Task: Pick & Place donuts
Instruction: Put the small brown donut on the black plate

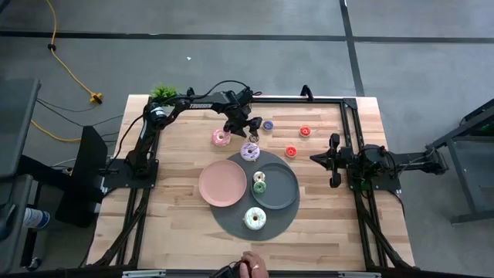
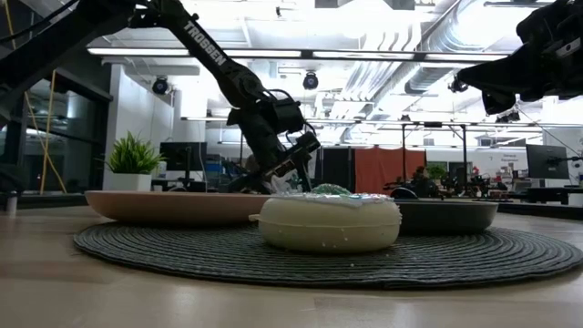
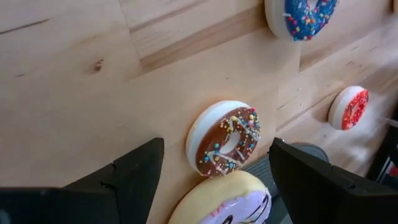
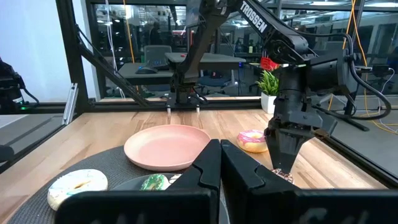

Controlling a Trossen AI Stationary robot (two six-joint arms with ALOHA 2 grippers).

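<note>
My left gripper (image 1: pixel 249 134) hangs open, tilted down, over the far middle of the table. A tiny brown donut (image 3: pixel 224 138) lies flat on the wood just beyond its two fingers (image 3: pixel 134 177), untouched. Beside it a larger donut with pale purple icing (image 3: pixel 227 200) lies at the mat's far edge (image 1: pixel 250 151). A blue tiny donut (image 3: pixel 305 15) and a red one (image 3: pixel 349 107) lie farther off. A pink-iced donut (image 1: pixel 221 137) lies to the left. My right gripper (image 4: pixel 221 167) waits shut at the table's right side (image 1: pixel 316 159).
A pink plate (image 1: pixel 222 183) and a grey plate (image 1: pixel 284 193) sit on a round dark mat (image 1: pixel 231 220). The grey plate holds a small green donut and a small white one. A large white donut (image 1: pixel 255 218) lies on the mat near the front. A second red donut (image 1: pixel 291 152) lies right of the mat.
</note>
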